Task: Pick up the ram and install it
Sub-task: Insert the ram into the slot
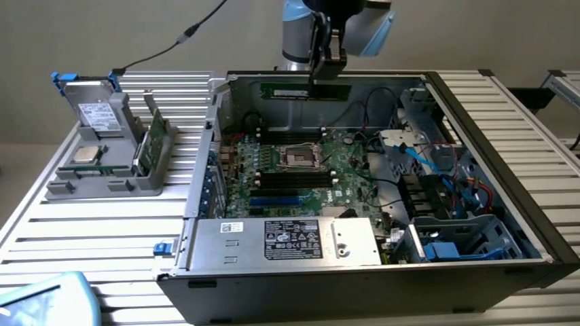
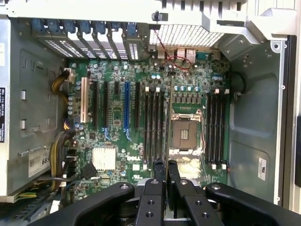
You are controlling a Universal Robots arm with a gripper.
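Gripper clamps the ram edge-down, probably to match the slots. It's at 12 o'clock from the CPU socket.

Green ram with white sticker, black gripper, pale blue arm. Green motherboard with black, white and blue slots. Silver ribbed table, grey case.

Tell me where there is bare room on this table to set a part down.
Bare slats of the table lie between the grey parts holder, the computer case and the blue object at the near corner. A narrower strip runs behind the holder. The case is crowded: motherboard, cables, and the end effector holding the ram above it.
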